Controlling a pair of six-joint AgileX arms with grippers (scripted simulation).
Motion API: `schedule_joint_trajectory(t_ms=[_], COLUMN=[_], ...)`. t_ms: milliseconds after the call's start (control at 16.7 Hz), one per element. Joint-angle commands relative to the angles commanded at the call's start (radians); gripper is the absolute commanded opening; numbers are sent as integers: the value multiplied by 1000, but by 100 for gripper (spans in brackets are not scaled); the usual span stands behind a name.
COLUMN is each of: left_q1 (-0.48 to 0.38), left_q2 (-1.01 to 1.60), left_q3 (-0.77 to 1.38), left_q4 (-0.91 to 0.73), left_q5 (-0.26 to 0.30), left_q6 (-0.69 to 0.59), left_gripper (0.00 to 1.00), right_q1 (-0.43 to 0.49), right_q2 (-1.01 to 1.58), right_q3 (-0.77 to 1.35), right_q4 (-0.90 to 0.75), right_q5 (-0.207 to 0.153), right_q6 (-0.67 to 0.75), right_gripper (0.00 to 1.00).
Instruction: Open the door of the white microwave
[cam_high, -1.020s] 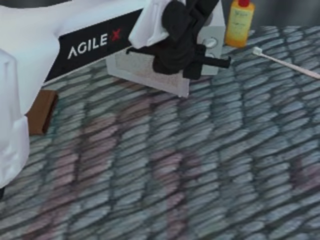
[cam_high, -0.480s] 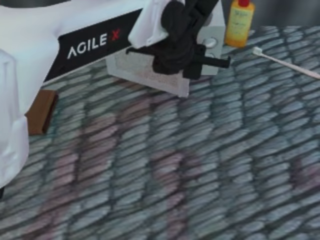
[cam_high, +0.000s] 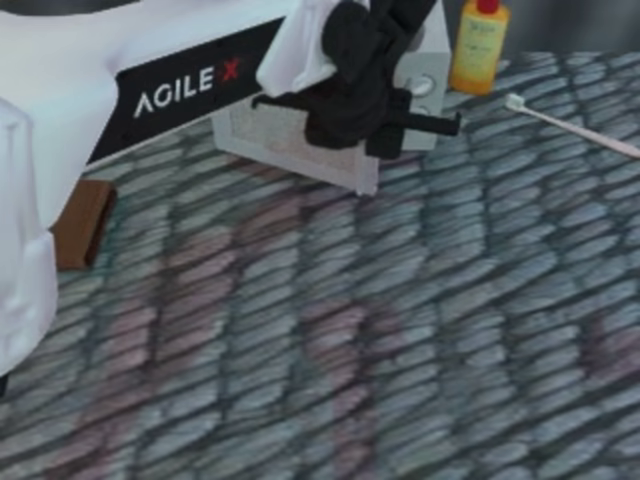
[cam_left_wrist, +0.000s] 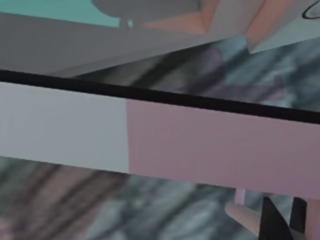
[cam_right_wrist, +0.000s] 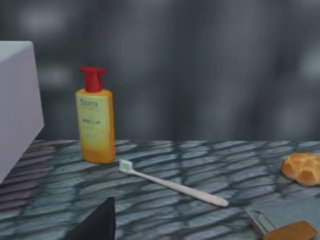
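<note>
grey woven-pattern table (cam_high: 420, 330). white microwave (cam_high: 425, 75) at 12 o'clock, its door (cam_high: 295, 140) swung partly out. left gripper (cam_high: 365, 105) sits over the door's front edge; can't tell if clenched. orange bottle (cam_high: 478, 45) at 1 o'clock, toothbrush (cam_high: 570, 125) just beside it. right gripper unseen.

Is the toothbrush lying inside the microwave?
No, the toothbrush lies on the table beside the yellow bottle, outside the white microwave.
</note>
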Motion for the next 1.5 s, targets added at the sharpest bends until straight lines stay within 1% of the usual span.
schedule_joint_trajectory(t_ms=[300,720,1500], left_q1=[-7,16,17], left_q2=[1,-87,-88], left_q3=[-6,-137,-138], left_q4=[2,67,68], left_q5=[7,54,55], left_q6=[-2,101,102], left_gripper=[0,0,0], right_q1=[0,0,0], right_q2=[0,0,0], right_q3=[0,0,0], right_q4=[0,0,0], right_q5=[0,0,0], right_q6=[0,0,0], right_gripper=[100,100,100])
